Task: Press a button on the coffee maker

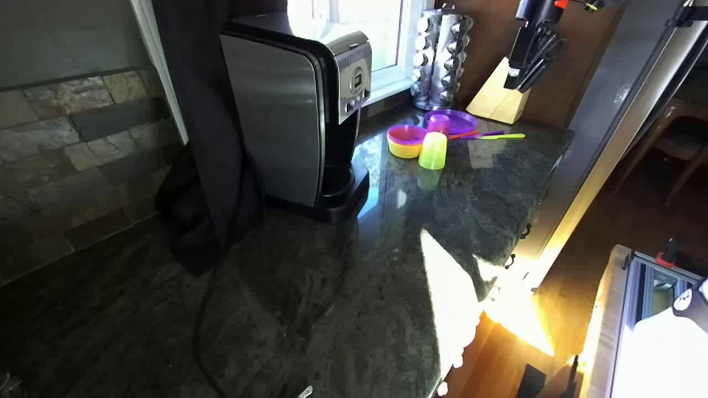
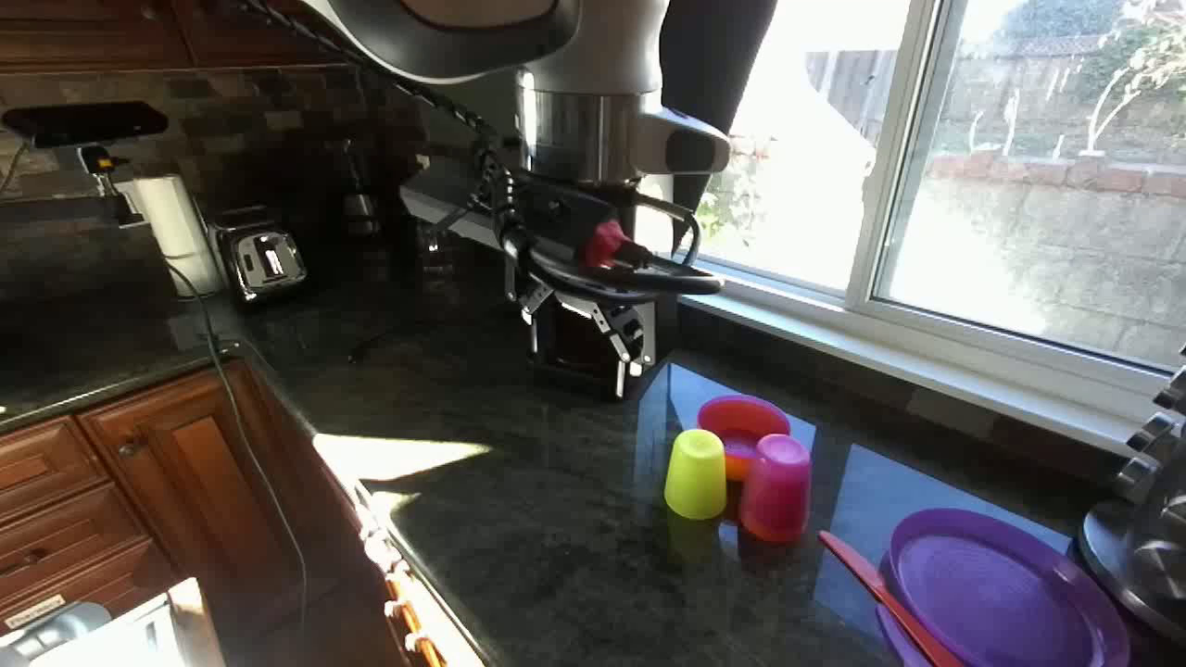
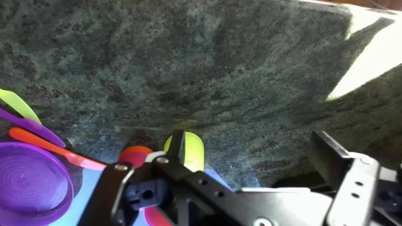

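Gripper (image 3: 251,150) wide, nothing held, above the surface (image 3: 220,78). Beyond it stands the coffee maker (image 1: 271,121); in an exterior view its control panel (image 1: 355,85) shows no gripper contact. No completed step is evident. Judged outstanding: approach, alignment and the press itself.

Control markings (image 1: 357,89): too small for me to read in an exterior view.
Coffee maker (image 2: 579,357): front mostly hidden behind my arm (image 2: 593,130) and gripper (image 3: 251,142) in an exterior view.
Pink cup (image 3: 136,157): mostly behind my gripper in the wrist view.
Lime cup (image 3: 195,150): partly behind one of my fingers (image 3: 178,146) there.
Purple plate (image 3: 28,185): cut off by that view's left edge.
Pale tip (image 1: 305,392): cut by the bottom edge in an exterior view; I cannot name it.
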